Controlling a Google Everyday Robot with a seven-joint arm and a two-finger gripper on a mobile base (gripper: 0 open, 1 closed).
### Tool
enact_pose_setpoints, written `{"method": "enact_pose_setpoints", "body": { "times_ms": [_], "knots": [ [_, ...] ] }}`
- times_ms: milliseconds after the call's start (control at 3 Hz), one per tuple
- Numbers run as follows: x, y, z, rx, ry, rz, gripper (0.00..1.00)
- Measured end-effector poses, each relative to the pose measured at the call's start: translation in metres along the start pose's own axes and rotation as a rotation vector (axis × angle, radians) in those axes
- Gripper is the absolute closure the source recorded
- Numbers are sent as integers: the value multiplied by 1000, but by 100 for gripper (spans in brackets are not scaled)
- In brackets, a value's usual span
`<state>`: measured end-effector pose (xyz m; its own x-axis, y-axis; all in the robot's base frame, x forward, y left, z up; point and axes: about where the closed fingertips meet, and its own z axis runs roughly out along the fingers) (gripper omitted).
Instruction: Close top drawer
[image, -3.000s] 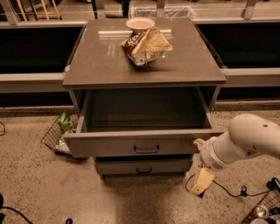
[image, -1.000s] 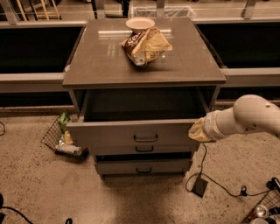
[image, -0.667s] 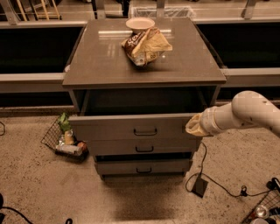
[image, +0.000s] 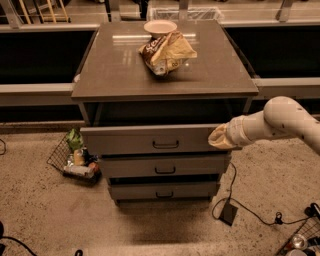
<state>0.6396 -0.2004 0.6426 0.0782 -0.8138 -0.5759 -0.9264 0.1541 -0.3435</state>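
The top drawer (image: 135, 141) is a wide grey box with a small dark bar handle (image: 165, 145). It stands out only a little from the grey three-drawer cabinet (image: 100, 80), with a dark gap above its front. My gripper (image: 218, 137), at the end of a white arm (image: 280, 120) that comes in from the right, rests against the right end of the drawer's front. The two shallower drawers (image: 165, 166) sit below it and stick out slightly.
A chip bag (image: 167, 52) and a pale bowl (image: 160, 26) sit on the cabinet top. A wire basket (image: 75, 157) with items lies on the floor at the left. A cable and black adapter (image: 228, 212) lie at the right.
The top drawer has slid from wide open to nearly in. My gripper stayed at the drawer's right front and moved in with it.
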Motion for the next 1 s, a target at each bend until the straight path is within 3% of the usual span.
{"method": "enact_pose_setpoints", "body": {
  "times_ms": [667, 1000],
  "knots": [
    [-15, 9, -3, -31, -54, -43, 15],
    [-30, 38, -20, -41, -104, -83, 0]
  ]
}}
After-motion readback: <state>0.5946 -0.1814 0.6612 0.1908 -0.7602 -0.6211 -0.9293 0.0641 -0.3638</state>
